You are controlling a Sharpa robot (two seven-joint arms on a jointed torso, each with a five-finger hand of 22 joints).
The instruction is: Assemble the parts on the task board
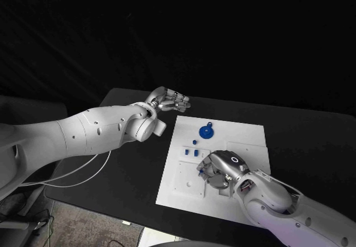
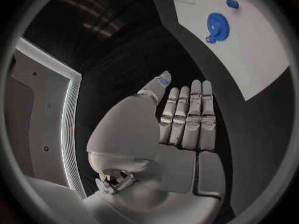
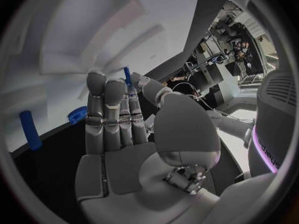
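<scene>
Right hand (image 1: 220,170) over task board (image 1: 245,135), blue gear (image 1: 206,133) beyond (untouched)

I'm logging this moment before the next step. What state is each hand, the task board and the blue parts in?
left hand: over the black table beside the board, fingers straight, holding nothing.
right hand: over the board, pinching a small blue part.
task board: flat on the table.
blue gear: on the board, untouched.
blue pegs: on the board.

Two white, smooth-shelled arms are fitted with small dark screw holes; a white cable (image 1: 74,177) is looped beside the left arm (image 1: 82,131). Each silver segmented hand, left hand (image 1: 167,99) and right hand (image 1: 219,170), is grey-tipped
</scene>
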